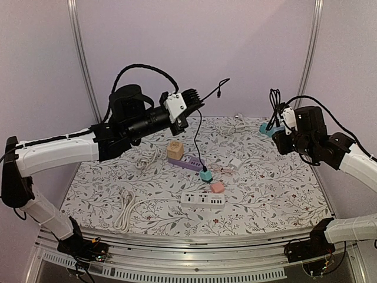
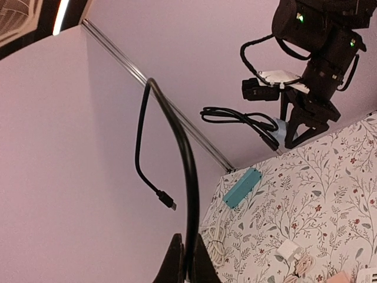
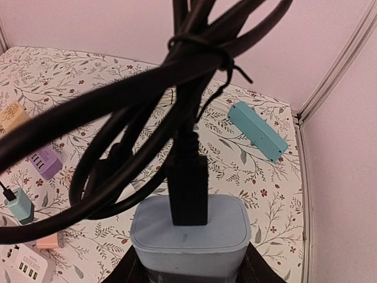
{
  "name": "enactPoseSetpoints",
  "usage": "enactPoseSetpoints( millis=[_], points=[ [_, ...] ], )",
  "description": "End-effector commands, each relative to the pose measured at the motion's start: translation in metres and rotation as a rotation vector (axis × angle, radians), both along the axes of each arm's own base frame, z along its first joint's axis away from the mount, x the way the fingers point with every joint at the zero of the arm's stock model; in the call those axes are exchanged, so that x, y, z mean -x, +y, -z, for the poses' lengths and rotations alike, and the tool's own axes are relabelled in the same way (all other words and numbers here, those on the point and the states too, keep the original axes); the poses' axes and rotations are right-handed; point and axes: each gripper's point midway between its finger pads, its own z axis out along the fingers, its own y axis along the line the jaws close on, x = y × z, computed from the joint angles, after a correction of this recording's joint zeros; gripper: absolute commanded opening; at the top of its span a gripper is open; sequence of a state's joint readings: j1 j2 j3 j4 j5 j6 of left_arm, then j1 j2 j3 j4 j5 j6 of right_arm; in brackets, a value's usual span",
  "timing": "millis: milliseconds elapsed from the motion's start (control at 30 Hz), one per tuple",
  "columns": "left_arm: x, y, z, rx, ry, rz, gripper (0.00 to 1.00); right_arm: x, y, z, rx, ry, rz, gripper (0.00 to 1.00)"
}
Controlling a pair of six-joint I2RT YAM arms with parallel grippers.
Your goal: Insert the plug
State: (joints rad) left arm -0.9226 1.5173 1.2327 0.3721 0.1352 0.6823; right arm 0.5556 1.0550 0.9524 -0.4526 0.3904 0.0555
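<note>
Item 1. Blue adapter [image 3: 189,236]: clamped between the fingers of the right hand [image 3: 188,272], broad face up. A black connector [image 3: 188,194] is seated upright in that face, and a bundled cord [image 3: 147,88] loops above it. The adapter is held high over the back right of the desk [image 1: 265,188].

Item 2. Black cable [image 2: 187,171]: pinched in the clenched left hand [image 2: 187,262], raised over the middle of the desk. One run drops to a teal charger [image 1: 205,174] on the desk. The other arcs up and ends in a small plug [image 2: 167,201] that hangs free in the air.

Item 3. White power strip [image 1: 202,200]: lies flat near the front edge, between the two arms, long axis left to right. A purple strip [image 1: 189,163] lies just behind the teal charger.

Judgement: which plug the task means is not certain. If it is the small one, it hangs between the hands on the right hand's side of the left hand, its tip pointing downward, and the left arm carries it. If it is the adapter, the white strip lies below and to the left of the right hand, well apart from it. The adapter's prongs are hidden.
</note>
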Motion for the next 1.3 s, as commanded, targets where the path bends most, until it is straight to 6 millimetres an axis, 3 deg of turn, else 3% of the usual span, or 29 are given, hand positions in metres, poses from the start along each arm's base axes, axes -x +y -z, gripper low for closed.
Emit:
enactPoseSetpoints(
  millis=[0,167,400,433,500,567,600,700,900,967,1100,1200,1267],
  points=[
    [-0.008,0.027,0.014,-0.088,0.034,-0.109,0.00,0.000,0.015,-0.014,-0.076,-0.007,-0.055,0.00],
    [-0.018,0.056,0.043,-0.122,0.159,-0.198,0.00,-0.007,0.033,-0.012,-0.124,0.023,-0.095,0.00],
    [-0.043,0.121,0.122,-0.127,0.535,-0.454,0.00,-0.005,0.067,-0.026,-0.170,-0.032,-0.154,0.00],
    [-0.045,0.129,0.131,-0.129,0.574,-0.479,0.12,-0.001,0.077,-0.029,-0.169,-0.048,-0.176,0.00],
    [-0.043,0.137,0.142,-0.124,0.628,-0.487,0.55,0.003,0.091,-0.035,-0.158,-0.085,-0.209,0.00],
    [-0.030,0.129,0.137,-0.113,0.644,-0.405,0.95,0.006,0.105,-0.040,-0.140,-0.120,-0.229,0.00],
    [-0.022,0.123,0.130,-0.104,0.638,-0.348,0.99,0.009,0.111,-0.043,-0.126,-0.139,-0.243,0.00],
    [0.000,0.107,0.104,-0.063,0.641,-0.222,0.99,0.015,0.132,-0.050,-0.088,-0.186,-0.285,0.00],
    [0.047,0.075,0.066,0.059,0.858,0.077,1.00,0.027,0.184,-0.064,-0.076,-0.293,-0.405,0.00],
    [0.045,0.066,0.061,0.132,0.924,0.095,0.99,0.027,0.201,-0.074,-0.095,-0.333,-0.432,0.00],
    [0.042,0.047,0.049,0.262,1.019,0.151,0.99,0.026,0.246,-0.069,-0.110,-0.328,-0.513,0.00],
    [0.041,0.035,0.049,0.268,0.990,0.159,0.99,0.036,0.276,-0.074,-0.131,-0.335,-0.581,0.00],
    [0.030,0.034,0.054,0.269,0.973,0.108,0.93,0.041,0.290,-0.073,-0.139,-0.329,-0.618,0.00]
  ],
)
